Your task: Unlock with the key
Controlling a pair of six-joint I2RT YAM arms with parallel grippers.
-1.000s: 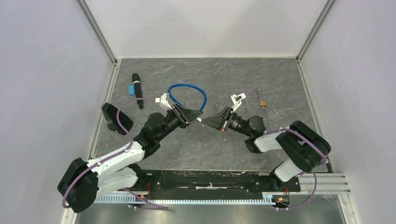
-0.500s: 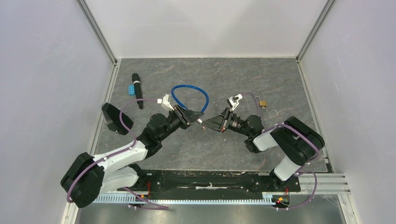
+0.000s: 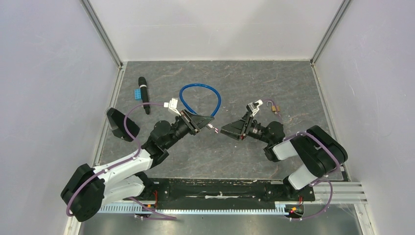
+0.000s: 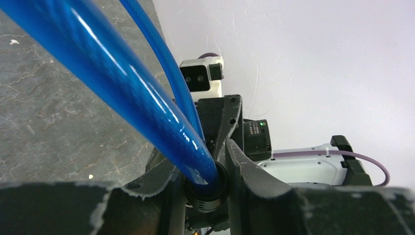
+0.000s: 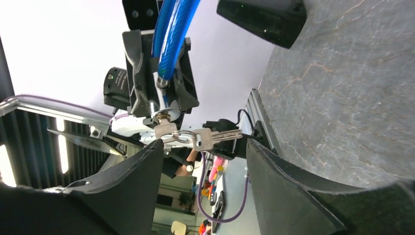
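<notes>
Key (image 5: 166, 129) seemingly just beyond right gripper (image 5: 204, 147).

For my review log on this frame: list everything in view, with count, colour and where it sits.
cable lock: 1, blue loop with a dark barrel, held up over the middle of the table
keys: 2 on one ring, silver, one in the lock's barrel, the other hanging from the ring
padlock: 1, brass, on the table right of centre
microphone: 1, black, far left part of the table
block: 1, blue, against the microphone's left side
black object: 1, black, left edge of the table; cannot tell what it is
table: 1, grey, stone pattern
left gripper: 1, black, shut on the cable lock
right gripper: 1, black, open, facing the keys, not touching them
</notes>
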